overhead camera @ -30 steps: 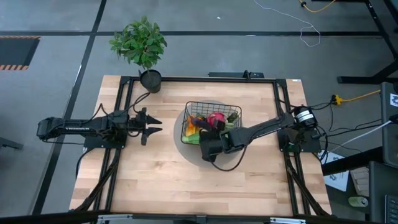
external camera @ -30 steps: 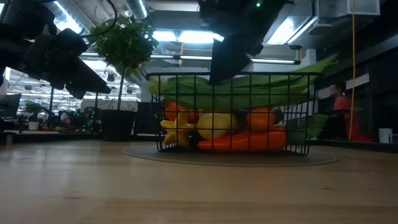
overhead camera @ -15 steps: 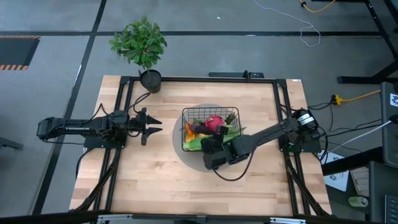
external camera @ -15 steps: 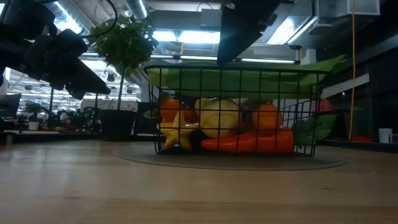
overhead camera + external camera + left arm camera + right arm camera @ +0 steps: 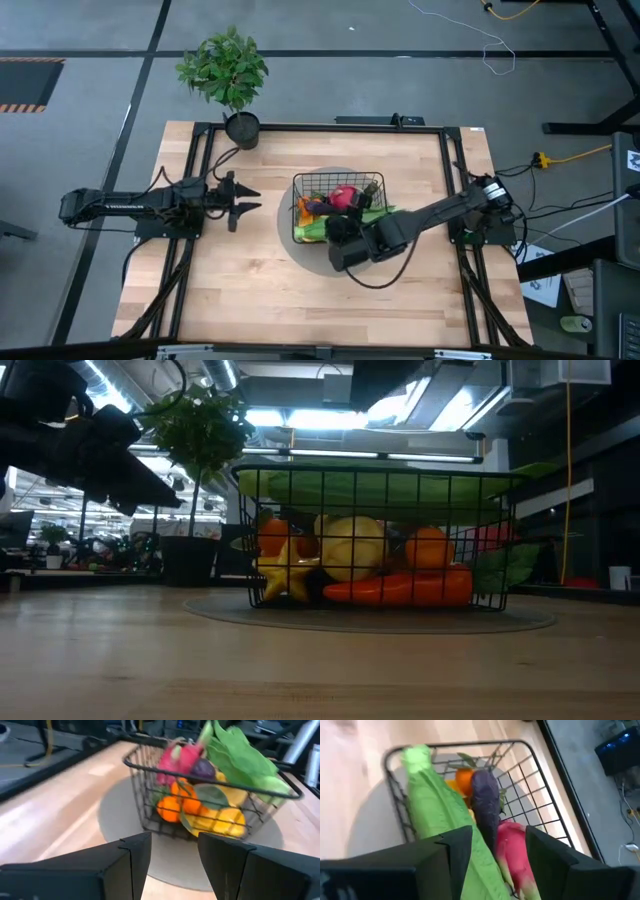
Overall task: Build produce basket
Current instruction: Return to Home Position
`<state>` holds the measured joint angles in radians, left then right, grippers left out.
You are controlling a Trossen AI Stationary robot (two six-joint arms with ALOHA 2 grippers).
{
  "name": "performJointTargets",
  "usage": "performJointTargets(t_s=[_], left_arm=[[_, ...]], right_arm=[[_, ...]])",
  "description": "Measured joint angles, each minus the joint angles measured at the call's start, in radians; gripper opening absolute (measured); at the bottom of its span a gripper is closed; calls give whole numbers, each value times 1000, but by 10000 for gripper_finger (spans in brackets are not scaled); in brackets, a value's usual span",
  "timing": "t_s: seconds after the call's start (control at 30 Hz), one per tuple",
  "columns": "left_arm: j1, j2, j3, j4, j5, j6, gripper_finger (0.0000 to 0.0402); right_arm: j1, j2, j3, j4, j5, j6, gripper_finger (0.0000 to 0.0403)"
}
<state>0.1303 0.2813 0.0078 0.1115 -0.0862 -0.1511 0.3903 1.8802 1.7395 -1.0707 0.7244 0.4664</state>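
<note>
Right gripper [image 5: 337,229] is higher than a second ago. In the low view its dark body then hung down to the basket rim, half a second ago it was halfway up, and now only a bit shows at the top edge. From above it hangs over the near side of the basket [image 5: 340,176], fingers spread fairly wide, nothing between them. In the low view the basket sits slightly nearer than it was a second ago, with no change over the last half second. Left gripper [image 5: 250,200] is where it was before, left of the basket and well apart, up off the table [image 5: 250,290], fingers apart and empty, pointing at the basket.

Basket stands upright mid-table on a round grey mat [image 5: 300,250]. Produce [image 5: 350,550] is all inside.
- Lettuce [image 5: 440,815] lies long across the top on the near side, leafy end poking past the right wall.
- Eggplant [image 5: 485,800] is just beside the lettuce, touching it.
- Dragon fruit [image 5: 512,851] is next to the eggplant, toward the far side.
- Tangerine [image 5: 464,780] sits lower down.
- Carrot [image 5: 400,588] lies flat on the bottom against the near mesh, with a star fruit [image 5: 285,575] at its left.

Potted plant [image 5: 225,68] is at the far left corner, well apart from the basket. From above, the right gripper and its forearm hide the near right part of the basket. The lettuce covers much of what lies under it.
</note>
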Motion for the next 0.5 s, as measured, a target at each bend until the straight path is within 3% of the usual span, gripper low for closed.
performJointTargets(t_s=[0.23,0.5], left_arm=[[0,0,0,17,-33,-1,151],[-20,0,0,7,51,26,151]], right_arm=[[42,-1,57,-72,-21,0,174],[76,-1,50,-140,-91,102,174]])
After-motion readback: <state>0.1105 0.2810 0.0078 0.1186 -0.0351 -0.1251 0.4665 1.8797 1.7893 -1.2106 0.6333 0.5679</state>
